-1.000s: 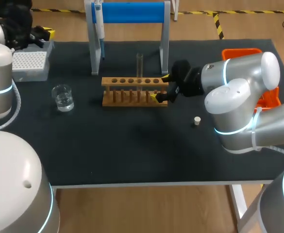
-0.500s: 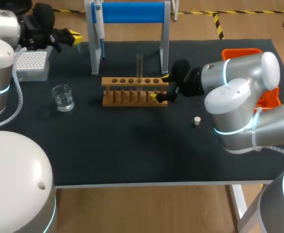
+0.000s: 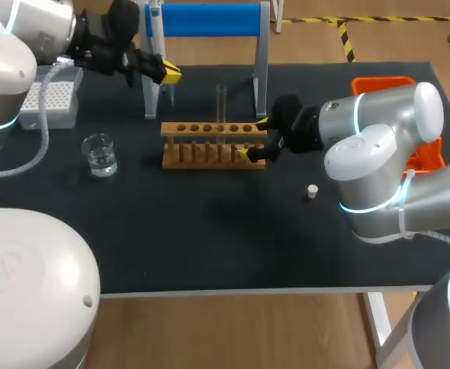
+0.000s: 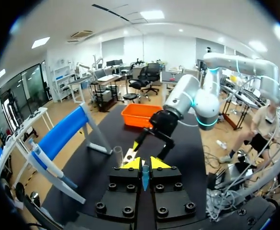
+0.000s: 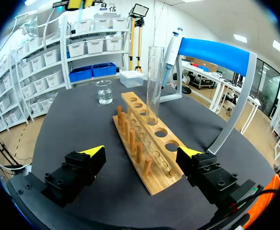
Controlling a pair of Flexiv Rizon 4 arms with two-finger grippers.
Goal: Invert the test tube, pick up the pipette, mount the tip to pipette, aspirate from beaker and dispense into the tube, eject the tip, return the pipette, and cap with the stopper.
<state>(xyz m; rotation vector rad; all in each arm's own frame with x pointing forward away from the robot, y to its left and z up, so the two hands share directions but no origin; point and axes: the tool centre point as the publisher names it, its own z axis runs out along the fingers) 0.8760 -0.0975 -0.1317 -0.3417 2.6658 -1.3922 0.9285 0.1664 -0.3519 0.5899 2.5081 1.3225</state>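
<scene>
Head view: left pincer [image 3: 168, 74] is swinging from tip box [image 3: 48, 101] toward rack — clamped on a teal tip [image 4: 145, 173], mounting likely next. Right pincer [image 3: 256, 138] is idling, wide open.

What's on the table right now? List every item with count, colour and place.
Test tube: one, clear, upright in the rack.
Rack: one, wooden, mid-table.
Stand: one, blue bar on grey legs, behind the rack.
Pipette: one, white and blue, hanging at the stand's left post.
Beaker: one, clear, holding clear liquid, left of the rack.
Tip box: one, pale grey, back-left corner.
Stopper: one, pale, right of the rack.
Bin: one, orange, back right, partly hidden by my right arm.
Left gripper: beside the pipette.
Right gripper: open, straddling the rack's right end.
</scene>
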